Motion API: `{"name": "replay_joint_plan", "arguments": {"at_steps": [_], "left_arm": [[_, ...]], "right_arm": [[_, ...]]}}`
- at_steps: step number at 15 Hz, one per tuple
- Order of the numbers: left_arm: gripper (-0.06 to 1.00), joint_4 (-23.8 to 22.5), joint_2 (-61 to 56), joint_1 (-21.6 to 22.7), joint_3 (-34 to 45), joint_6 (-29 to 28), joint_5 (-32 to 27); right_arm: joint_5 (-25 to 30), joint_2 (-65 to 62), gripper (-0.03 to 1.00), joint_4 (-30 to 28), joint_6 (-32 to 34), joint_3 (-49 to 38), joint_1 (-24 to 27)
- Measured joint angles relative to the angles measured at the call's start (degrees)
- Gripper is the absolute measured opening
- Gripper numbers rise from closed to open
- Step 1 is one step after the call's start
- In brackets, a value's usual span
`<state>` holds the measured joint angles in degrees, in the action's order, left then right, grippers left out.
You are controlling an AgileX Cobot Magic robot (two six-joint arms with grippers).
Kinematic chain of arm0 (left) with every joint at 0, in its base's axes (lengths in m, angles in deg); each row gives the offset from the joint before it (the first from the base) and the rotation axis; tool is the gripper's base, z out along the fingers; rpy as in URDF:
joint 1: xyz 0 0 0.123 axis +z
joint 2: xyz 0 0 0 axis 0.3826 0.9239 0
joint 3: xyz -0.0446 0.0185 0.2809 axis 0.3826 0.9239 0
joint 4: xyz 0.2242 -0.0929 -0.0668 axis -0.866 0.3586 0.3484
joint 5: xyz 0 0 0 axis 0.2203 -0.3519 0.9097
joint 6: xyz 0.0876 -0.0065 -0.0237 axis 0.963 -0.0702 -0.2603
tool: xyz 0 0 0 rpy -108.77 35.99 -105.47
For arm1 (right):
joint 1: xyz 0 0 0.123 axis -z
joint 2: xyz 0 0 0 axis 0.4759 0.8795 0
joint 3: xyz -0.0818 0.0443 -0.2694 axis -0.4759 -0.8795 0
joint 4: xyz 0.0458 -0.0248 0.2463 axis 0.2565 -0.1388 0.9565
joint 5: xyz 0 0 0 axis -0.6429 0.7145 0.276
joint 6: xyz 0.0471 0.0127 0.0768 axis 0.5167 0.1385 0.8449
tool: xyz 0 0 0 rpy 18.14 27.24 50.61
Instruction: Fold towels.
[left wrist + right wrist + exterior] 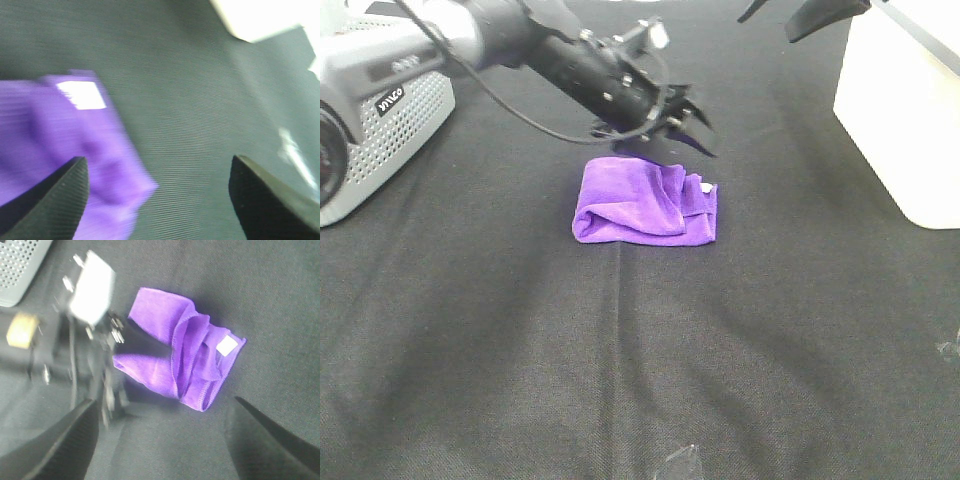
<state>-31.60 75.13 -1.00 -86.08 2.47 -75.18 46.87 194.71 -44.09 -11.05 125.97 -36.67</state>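
Note:
The purple towel [643,203] lies folded into a loose bundle on the black cloth, its small white tag [705,187] at the right edge. It also shows in the left wrist view [75,150] and the right wrist view [185,360]. My left gripper [688,128] hovers just above the towel's far edge, open and empty, its fingers [55,200] wide apart. My right gripper [805,15] is raised at the top right, open, with its fingers [60,445] spread and nothing between them.
A grey perforated basket [370,130] stands at the far left. A white box [905,110] stands at the right edge. A black cloth [640,360] covers the table. A bit of clear plastic [682,462] lies near the front edge.

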Motion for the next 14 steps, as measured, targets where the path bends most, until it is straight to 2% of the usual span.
{"name": "replay_joint_plan", "arguments": {"at_steps": [2,8,10,14], "left_arm": [[0.71,-2.4,0.0,1.5,-0.1,-3.0,-1.3],[0.71,-2.1,2.0,2.1,-0.1,-4.9,0.8],[0.71,0.6,4.3,2.1,-0.1,-4.2,3.6],[0.71,11.1,7.4,1.7,-0.1,2.3,7.7]], "right_arm": [[0.0,-0.1,0.68,0.0,0.0,0.0,0.0],[0.0,-0.1,0.68,0.1,0.0,0.0,0.0],[0.0,-0.1,0.68,0.2,0.0,0.0,0.0],[0.0,-0.1,0.68,0.4,0.0,0.0,0.0]]}}
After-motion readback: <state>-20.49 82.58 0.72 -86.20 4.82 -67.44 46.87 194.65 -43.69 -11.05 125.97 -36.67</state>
